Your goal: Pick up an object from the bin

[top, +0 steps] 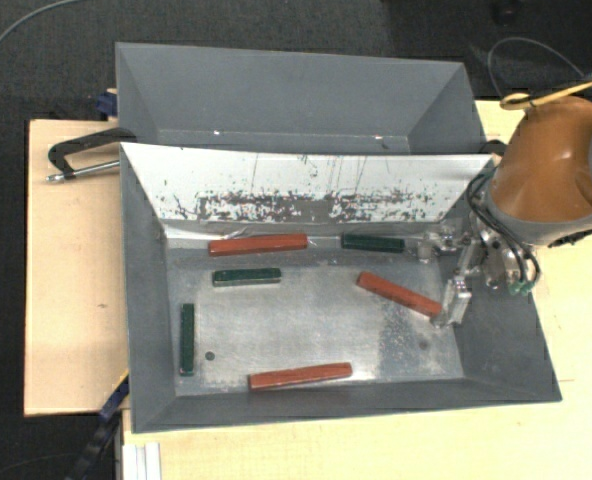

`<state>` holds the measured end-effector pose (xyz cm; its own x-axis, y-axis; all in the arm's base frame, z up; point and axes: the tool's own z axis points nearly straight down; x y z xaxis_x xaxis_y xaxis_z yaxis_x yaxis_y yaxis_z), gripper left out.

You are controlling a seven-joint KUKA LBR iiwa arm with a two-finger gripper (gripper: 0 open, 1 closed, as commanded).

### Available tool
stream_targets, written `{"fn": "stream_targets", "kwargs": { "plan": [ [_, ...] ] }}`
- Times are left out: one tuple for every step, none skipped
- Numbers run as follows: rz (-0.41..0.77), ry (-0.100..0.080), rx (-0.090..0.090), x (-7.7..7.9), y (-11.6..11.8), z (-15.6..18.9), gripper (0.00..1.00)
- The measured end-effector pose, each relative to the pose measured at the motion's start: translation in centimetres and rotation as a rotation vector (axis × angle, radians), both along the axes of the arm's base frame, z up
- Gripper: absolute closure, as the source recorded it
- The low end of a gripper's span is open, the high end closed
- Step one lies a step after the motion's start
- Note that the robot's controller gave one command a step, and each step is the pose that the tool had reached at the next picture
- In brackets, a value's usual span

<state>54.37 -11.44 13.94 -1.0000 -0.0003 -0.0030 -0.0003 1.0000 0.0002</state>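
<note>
The gripper (454, 306) sits at 3 o'clock in the bin (276, 88), right at the end of a tilted red bar (396, 294). Can't tell if it's open or shut. Catching only the bar's tip could make it pivot and slip out.

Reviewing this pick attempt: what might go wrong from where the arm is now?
1. The tool is at the right end of the slanted red bar, not over its middle. A grasp there might let the bar pivot or slip out.
2. The tool is low and close to the bin's right wall, so it may scrape the wall or push the bar away.
</note>
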Motion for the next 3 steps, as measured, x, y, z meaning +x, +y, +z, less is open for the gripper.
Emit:
{"fn": "stream_targets", "kwargs": {
  "plan": [
    [-0.051, 0.007, 0.003, 0.5, 1.1, -7.3, 0.0],
    [-0.051, 0.001, 0.001, 0.7, 1.0, -6.9, 1.0],
    [-0.112, -0.013, -0.001, 4.3, -0.6, 6.5, 1.0]
  ]
}}
